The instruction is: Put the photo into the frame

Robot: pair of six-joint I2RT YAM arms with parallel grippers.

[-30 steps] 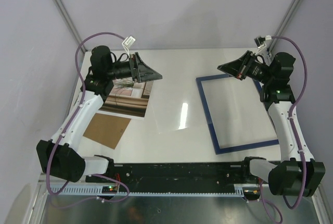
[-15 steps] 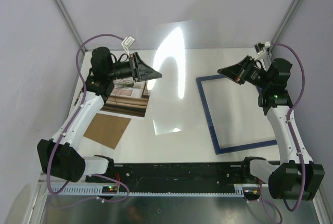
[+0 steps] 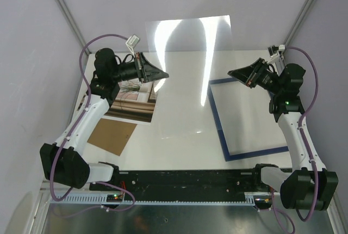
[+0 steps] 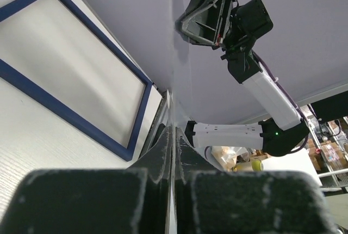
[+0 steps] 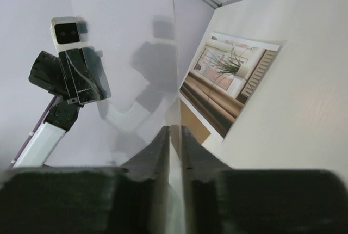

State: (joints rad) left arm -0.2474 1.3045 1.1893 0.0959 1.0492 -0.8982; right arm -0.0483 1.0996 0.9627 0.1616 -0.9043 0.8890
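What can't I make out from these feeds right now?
- Photo: in the top view, its far end is hidden under the left claw.
- Frame: in the top view, the far right corner is hidden behind the right arm. The left wrist view cuts it off at the left edge.
- Clear pane: in the top view, its near edge is too faint to trace.
- Cardboard backing board: the right wrist view shows only a sliver past the photo.

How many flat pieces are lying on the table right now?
3: the photo at left, the cardboard backing board nearer than it, the frame at right. The clear pane is gripped, tilted up.
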